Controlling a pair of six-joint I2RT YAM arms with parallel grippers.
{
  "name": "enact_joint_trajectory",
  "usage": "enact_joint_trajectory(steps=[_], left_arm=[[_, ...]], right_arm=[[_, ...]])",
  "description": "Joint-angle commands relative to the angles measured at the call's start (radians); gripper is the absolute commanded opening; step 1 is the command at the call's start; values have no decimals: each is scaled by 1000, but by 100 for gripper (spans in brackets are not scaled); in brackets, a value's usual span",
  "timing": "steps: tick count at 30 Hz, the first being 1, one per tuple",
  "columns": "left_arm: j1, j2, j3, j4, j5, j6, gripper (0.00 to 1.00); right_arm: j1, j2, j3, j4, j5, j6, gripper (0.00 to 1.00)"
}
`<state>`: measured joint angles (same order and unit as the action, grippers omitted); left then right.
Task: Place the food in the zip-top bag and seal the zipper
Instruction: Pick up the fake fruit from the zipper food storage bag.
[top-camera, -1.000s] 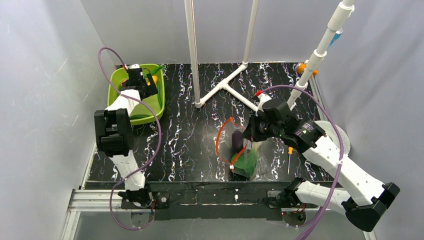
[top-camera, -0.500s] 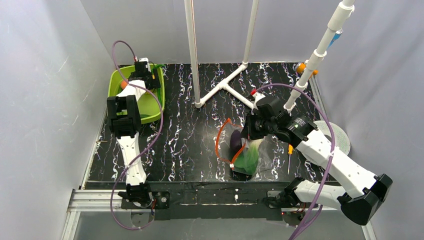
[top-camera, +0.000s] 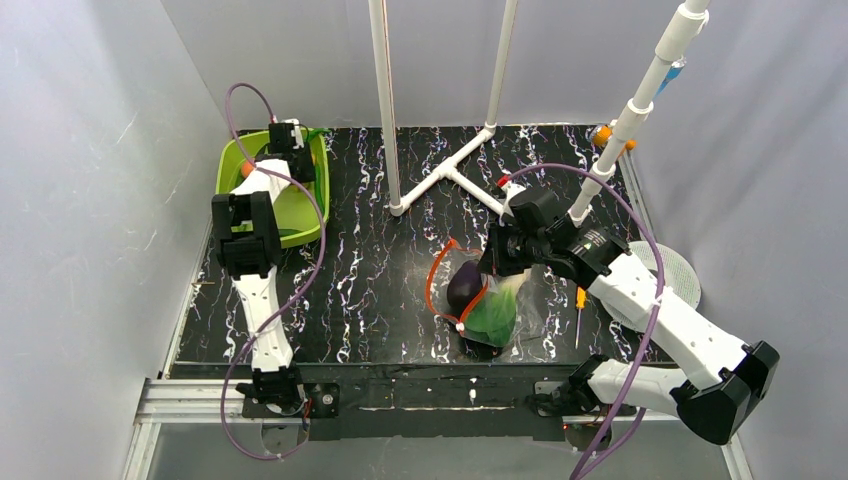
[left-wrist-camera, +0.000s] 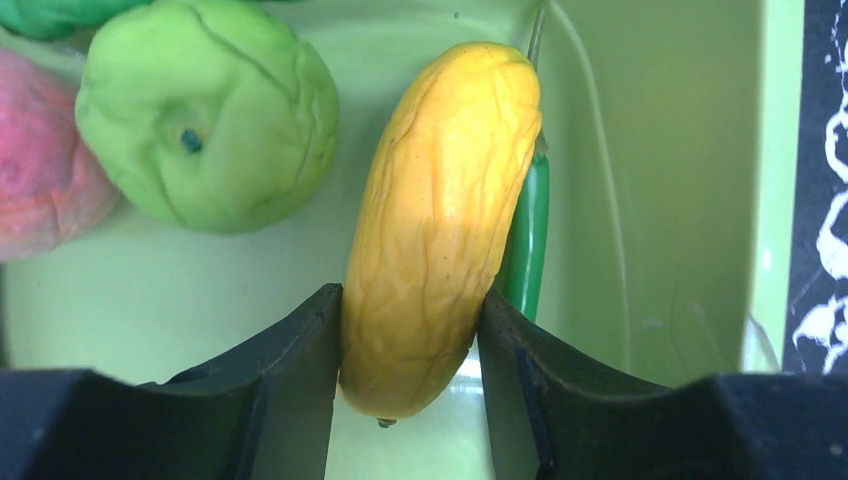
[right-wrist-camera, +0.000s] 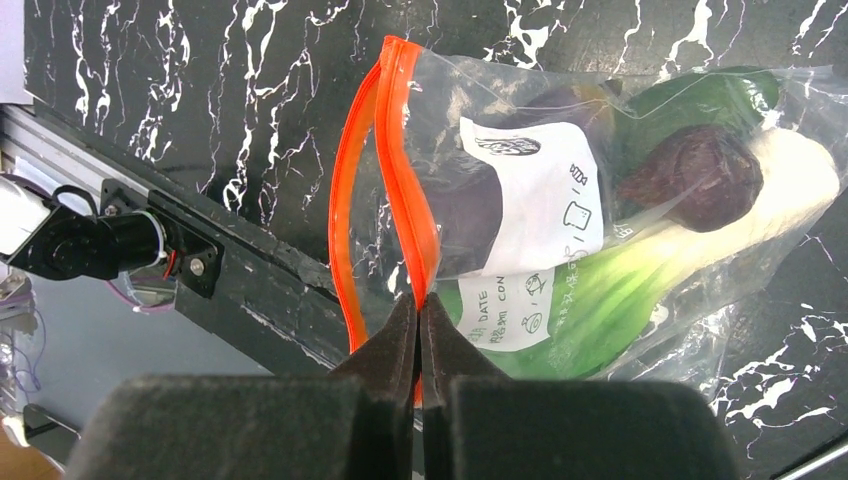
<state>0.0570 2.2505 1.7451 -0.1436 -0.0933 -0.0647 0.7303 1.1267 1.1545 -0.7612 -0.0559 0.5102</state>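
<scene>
— Left claw (left-wrist-camera: 410, 300) has narrowed in the last second. Its two black fingers now press both flanks of the yellow piece (left-wrist-camera: 440, 200), where before they stood wide above the green bin (left-wrist-camera: 660, 150).

— And the arm behind it?

— It has reached farther. A second ago the claw hung over the bin's middle with the elbow folded back. Now the elbow sits farther out over the desk (top-camera: 380, 290) and the wrist bends down at the bin's far end.

— What lies round the yellow piece?

— A long green pod (left-wrist-camera: 528, 240) touches its right side, between it and the bin wall. To the left, apart from it, sits the round lime-green fruit (left-wrist-camera: 205, 115), with the red-orange fruit (left-wrist-camera: 45, 170) against that at the frame's edge.

— The other side?

— Right claw (right-wrist-camera: 418, 300) is fully closed, as before, pinching one strip of the zipper (right-wrist-camera: 400, 150). The other strip bows away, so the mouth of the zip-top bag (right-wrist-camera: 440, 100) gapes. The mouth has shifted a little toward the left arm's side, and the dark purple eggplant (top-camera: 462, 285) shows more plainly in it than a second ago.

— What else is inside?

— The leafy green vegetable (right-wrist-camera: 640, 270) lies beside the eggplant, its white stalk pointing away from the mouth. A white label (right-wrist-camera: 545, 200) partly covers both.

— That arm's pose?

— Its elbow is out at the near right corner. The forearm runs diagonally over the desk to the bag, which lies near the front edge. An orange-handled screwdriver (top-camera: 580, 312) lies just right of the bag.
</scene>
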Motion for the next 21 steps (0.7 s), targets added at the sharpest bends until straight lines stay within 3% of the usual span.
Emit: enact_joint_trajectory(steps=[1, 6, 21], left_arm=[[0, -172, -32, -116, -4, -51, 16], [1, -338, -132, -213, 89, -119, 16], [1, -868, -436, -569, 731, -145, 18]], right_arm=[[-5, -50, 34, 23, -18, 11, 1], [-5, -72, 24, 37, -18, 30, 1], [-6, -93, -13, 104, -61, 86, 1]])
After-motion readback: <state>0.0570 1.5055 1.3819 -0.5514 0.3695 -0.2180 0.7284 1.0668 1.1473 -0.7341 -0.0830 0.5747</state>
